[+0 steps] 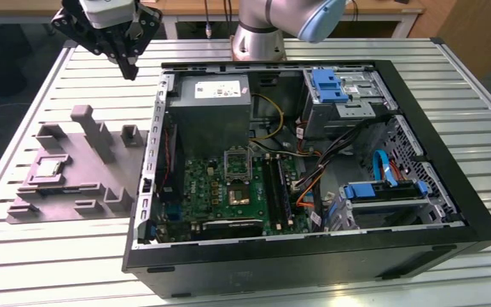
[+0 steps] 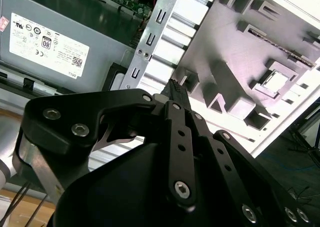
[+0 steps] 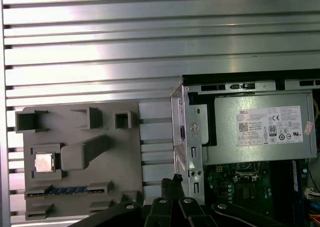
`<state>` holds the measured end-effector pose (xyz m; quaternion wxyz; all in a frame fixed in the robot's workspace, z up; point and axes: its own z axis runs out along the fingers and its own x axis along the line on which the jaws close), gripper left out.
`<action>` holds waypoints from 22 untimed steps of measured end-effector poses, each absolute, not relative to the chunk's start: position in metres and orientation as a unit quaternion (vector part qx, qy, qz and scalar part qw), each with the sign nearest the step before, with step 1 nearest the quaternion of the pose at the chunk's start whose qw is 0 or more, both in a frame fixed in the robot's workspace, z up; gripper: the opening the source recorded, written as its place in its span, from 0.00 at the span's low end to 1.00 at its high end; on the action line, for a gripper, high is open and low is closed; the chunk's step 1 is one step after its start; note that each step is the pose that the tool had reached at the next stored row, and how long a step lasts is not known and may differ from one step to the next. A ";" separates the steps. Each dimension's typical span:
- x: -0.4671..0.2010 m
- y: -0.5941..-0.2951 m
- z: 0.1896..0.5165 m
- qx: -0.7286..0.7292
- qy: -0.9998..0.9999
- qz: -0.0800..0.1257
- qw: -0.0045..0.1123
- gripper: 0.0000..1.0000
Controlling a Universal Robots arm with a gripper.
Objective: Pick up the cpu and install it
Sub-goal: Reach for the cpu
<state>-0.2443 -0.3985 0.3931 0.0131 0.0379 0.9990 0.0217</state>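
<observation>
Task barely begun: cpu (image 3: 44, 162) lay untouched in its recess of the grey tray (image 3: 120, 152), gripper (image 1: 130, 73) hovered well above, between tray and open case (image 1: 437, 150), fingers seemingly pinched together on nothing, pick-up and install both outstanding

My tool (image 2: 175, 87) hangs above the slatted worktop (image 2: 172, 34), its black fingers drawn together on nothing. Beyond its tip on one side lies the grey tray (image 2: 235, 57), with the cpu (image 2: 276, 81) flat in a recess. On the other side is the grey power-supply box (image 2: 60, 17).
</observation>
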 end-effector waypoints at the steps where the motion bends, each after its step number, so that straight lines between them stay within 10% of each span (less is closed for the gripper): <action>1: -0.245 -0.398 0.393 0.038 0.999 0.022 0.013 0.11; 22: -0.256 -0.399 0.393 0.038 0.999 0.022 0.013 0.11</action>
